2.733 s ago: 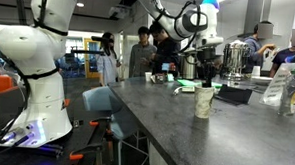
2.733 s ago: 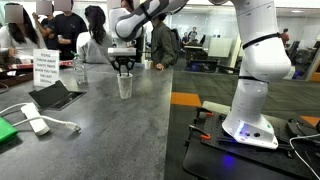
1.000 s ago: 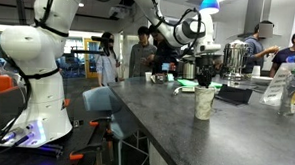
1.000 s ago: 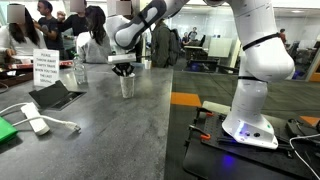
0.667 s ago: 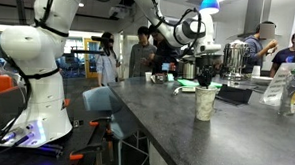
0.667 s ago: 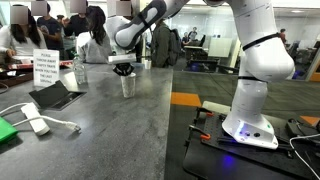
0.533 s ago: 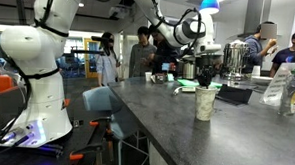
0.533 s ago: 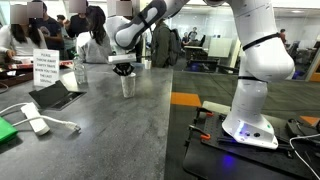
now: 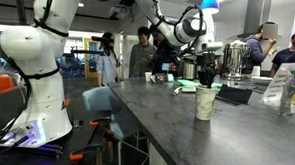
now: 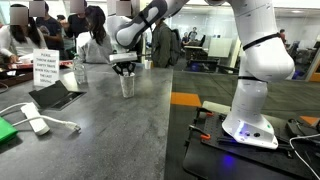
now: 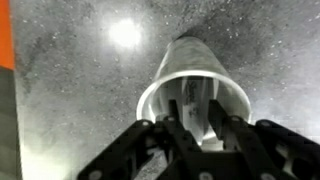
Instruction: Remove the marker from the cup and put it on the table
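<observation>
Marker visible inside the cup point(image 11: 190, 58); my gripper point(image 11: 200, 122) hangs above, its hold unreadable; clipping the rim could topple it.

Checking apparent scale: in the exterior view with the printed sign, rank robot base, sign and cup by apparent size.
1. robot base, also nearer the camera.
2. printed sign.
3. cup, clearly smallest.
</observation>
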You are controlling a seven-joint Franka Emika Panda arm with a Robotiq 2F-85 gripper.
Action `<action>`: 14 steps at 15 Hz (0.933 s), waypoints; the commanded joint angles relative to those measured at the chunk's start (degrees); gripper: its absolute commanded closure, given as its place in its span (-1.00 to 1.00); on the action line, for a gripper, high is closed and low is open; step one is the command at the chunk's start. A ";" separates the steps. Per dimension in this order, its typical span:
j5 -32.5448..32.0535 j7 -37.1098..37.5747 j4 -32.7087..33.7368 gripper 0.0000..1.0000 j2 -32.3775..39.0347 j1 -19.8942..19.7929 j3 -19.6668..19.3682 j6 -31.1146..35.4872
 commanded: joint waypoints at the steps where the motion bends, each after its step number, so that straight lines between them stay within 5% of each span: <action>1: -0.18 -2.60 -0.46 -0.42 -1.38 -0.33 -0.28 -0.26; 3: 0.16 -4.37 -0.53 -0.72 -1.43 -0.77 -0.17 0.22; 5: 0.20 -5.37 -0.49 -0.75 -1.17 -0.98 -0.25 0.39; 14: 0.57 -6.57 0.61 0.21 -0.46 -1.25 -0.29 0.33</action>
